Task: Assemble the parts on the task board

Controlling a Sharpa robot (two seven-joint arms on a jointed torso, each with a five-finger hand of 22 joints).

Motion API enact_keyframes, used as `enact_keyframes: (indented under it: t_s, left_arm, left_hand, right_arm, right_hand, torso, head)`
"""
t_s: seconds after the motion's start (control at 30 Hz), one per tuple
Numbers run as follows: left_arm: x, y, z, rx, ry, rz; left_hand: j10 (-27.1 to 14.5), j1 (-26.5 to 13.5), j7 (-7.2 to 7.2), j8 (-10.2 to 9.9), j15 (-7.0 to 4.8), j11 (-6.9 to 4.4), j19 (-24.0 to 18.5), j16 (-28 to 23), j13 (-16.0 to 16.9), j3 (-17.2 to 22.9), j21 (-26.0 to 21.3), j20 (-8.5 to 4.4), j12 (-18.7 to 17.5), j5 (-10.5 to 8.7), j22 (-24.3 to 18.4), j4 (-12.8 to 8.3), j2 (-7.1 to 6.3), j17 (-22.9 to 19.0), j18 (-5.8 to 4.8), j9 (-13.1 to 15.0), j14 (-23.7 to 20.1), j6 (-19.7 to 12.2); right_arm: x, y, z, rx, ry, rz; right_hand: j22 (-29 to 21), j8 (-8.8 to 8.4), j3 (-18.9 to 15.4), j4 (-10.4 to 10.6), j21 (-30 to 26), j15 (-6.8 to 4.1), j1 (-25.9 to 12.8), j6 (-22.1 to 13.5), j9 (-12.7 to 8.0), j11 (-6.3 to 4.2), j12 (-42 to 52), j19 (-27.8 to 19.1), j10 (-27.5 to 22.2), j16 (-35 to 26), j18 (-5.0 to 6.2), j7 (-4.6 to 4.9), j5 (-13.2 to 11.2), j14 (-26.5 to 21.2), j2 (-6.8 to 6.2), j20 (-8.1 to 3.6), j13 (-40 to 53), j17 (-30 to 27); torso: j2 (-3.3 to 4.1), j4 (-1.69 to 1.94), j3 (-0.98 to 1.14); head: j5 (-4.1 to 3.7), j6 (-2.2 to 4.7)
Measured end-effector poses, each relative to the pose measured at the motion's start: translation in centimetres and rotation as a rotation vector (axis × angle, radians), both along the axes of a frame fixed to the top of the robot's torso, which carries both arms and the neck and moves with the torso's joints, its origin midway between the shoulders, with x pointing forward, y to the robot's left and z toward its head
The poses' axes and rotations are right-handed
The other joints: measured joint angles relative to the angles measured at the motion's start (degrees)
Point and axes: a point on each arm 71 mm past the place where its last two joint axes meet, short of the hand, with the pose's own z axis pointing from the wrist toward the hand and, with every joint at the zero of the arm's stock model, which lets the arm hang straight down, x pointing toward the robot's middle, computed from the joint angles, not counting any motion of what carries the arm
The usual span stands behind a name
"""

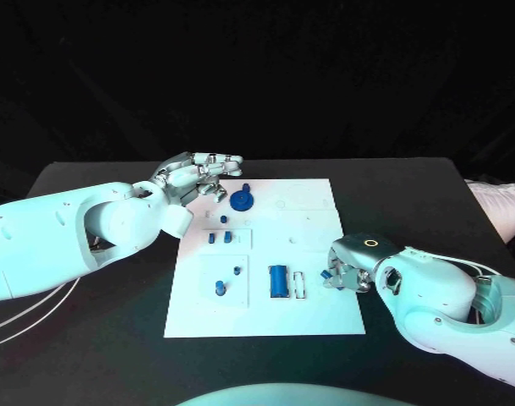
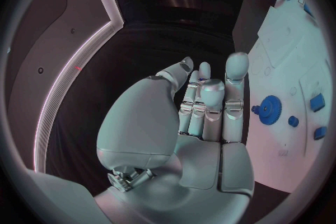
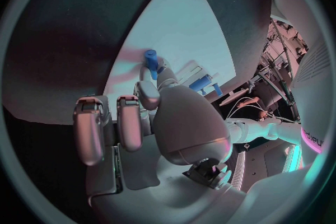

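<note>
My right robot hand [image 1: 345, 272] pinches a small blue part [image 3: 150, 57] at the right edge of the white board [image 1: 312, 313] on the bench [image 1: 86, 355]. My left robot hand [image 1: 196, 176] hovers empty, fingers loosely curled, near the blue gear [image 1: 243, 200].

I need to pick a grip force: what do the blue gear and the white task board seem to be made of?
The blue gear looks like matte moulded or printed plastic: even colour, no metallic glint. The task board looks like a thin, rigid white sheet, plastic or coated; its flat, dull surface leaves that open.
</note>
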Motion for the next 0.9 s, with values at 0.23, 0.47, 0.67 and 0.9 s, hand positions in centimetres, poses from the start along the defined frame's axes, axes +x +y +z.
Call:
enact_keyframes:
  t_s: [0.23,0.47,0.67,0.9]
  left_arm:
    - [0.0,0.0,0.0,0.0,0.002,-0.002]
    - [0.0,0.0,-0.1,0.0,0.004,-0.004]
    - [0.0,0.0,-0.1,0.0,0.005,-0.006]
    - [-0.1,-0.1,-0.1,-0.001,0.007,-0.011]
  left_hand:
    - [0.0,0.0,0.0,0.0,0.0,0.0,0.0,0.0,0.0,0.0,0.0,0.0,0.0,0.0,0.0,0.0,0.0,0.0,0.0,0.0,0.0,0.0]
    - [0.0,0.0,0.0,0.0,0.0,0.0,0.0,0.0,0.0,0.0,0.0,0.0,0.0,0.0,-0.1,0.0,0.0,0.0,-0.01,0.0,0.0,0.0]
    - [0.0,0.0,-0.01,0.0,0.0,0.0,0.0,0.0,0.0,0.0,0.0,0.0,0.0,0.0,-0.1,0.0,0.0,0.0,0.0,0.0,0.0,0.0]
    - [0.0,0.0,-0.01,0.0,0.0,0.0,0.0,0.0,0.0,0.0,0.0,0.0,0.0,0.0,-0.1,0.0,0.0,-0.1,-0.01,0.0,0.0,0.0]
  right_arm:
    - [-0.2,-0.1,0.0,0.022,0.008,-0.008]
    - [-0.6,-0.7,-0.2,0.11,0.044,-0.059]
    - [-1.1,-1.1,-0.2,0.223,0.095,-0.128]
    - [-1.3,-1.0,0.2,0.346,0.142,-0.185]
  right_hand:
    - [0.0,-0.01,2.6,2.6,0.0,0.01,1.0,-0.3,-0.7,-0.08,-1.1,0.0,-0.1,0.0,0.0,0.39,3.9,0.0,-0.59,0.0,-1.0,0.0]
    - [0.0,-0.22,17.8,2.3,0.0,0.11,-5.9,-0.2,-3.7,0.33,-1.3,0.0,0.0,-0.3,0.0,0.93,3.1,0.1,-3.32,0.0,-0.7,0.0]
    - [0.0,-0.3,26.7,-2.6,0.0,0.12,-10.3,-0.5,-15.5,0.42,-1.0,0.0,0.3,-0.3,0.0,0.75,-0.5,0.1,-4.16,0.0,-0.6,0.0]
    - [0.0,0.05,30.1,-5.3,0.0,0.12,-11.6,-0.4,-14.9,0.4,-0.7,0.0,0.3,-0.3,0.0,0.64,-0.1,0.1,-5.5,0.0,-0.4,0.0]
  torso:
    - [0.01,0.03,-0.03]
    - [0.0,0.07,-0.03]
    - [-0.02,0.05,-0.07]
    - [-0.01,0.07,-0.07]
  head:
    - [-0.01,-0.12]
    - [0.11,-0.19]
    - [0.15,-0.2]
    - [0.24,-0.18]
